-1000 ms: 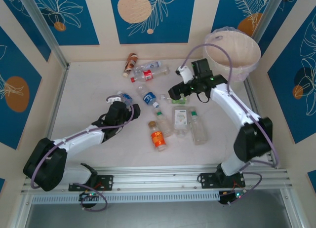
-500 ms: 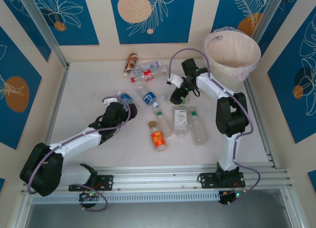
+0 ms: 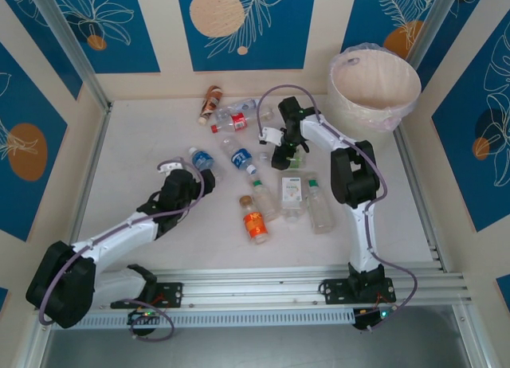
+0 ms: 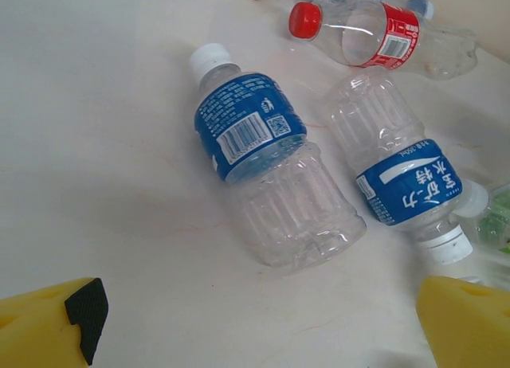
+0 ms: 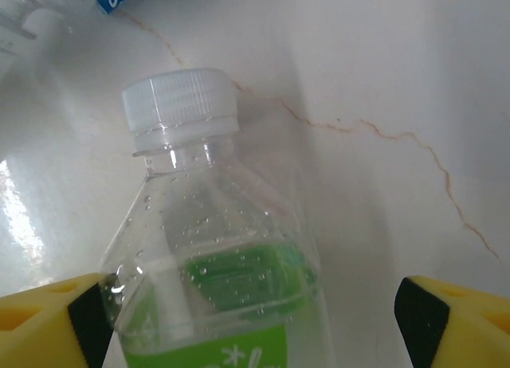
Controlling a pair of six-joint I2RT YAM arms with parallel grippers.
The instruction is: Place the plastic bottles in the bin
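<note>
Having swung away from the round cream-white bin (image 3: 360,113), the right gripper (image 5: 247,304) is straddling a clear green-labelled plastic bottle (image 5: 209,225), jaws apart; the left gripper (image 4: 267,308), jaws apart, is backing off a clear blue-labelled bottle (image 4: 263,153).

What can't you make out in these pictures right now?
- Right wrist: the green-label bottle, its base cut off by the bottom edge.
- Top external: most of that same bottle, hidden under the right gripper.
- Top external: print on the orange-label bottle, too small to read.
</note>
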